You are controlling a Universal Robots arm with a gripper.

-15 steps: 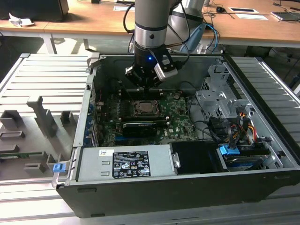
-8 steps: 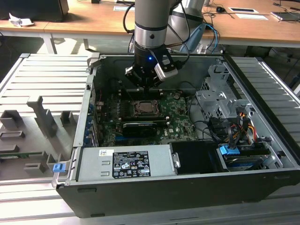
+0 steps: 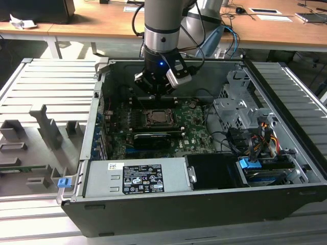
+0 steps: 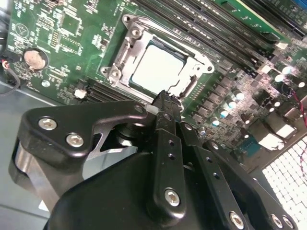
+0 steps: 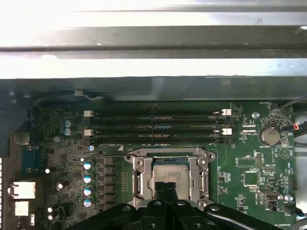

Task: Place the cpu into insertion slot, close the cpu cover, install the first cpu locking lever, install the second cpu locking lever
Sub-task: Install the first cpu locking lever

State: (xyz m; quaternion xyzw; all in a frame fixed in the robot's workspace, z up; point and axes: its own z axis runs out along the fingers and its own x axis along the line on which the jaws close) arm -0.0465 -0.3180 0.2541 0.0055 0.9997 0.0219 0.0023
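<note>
The gripper [image 4: 166,97] is clenched, fingers pressed together with nothing between them, its tip at the edge of the cpu cover [image 4: 125,53]. The cover lies flat around the cpu [image 4: 156,71], which is seated in the insertion slot [image 3: 160,118].

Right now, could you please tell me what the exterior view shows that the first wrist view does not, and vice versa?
The exterior view adds the grey power supply box, the bundled cables and the wooden desk behind the case. The first wrist view adds the coin battery and a column of blue-topped capacitors. Both share the hand, shut, over the cpu, which is framed by the cpu cover.
</note>
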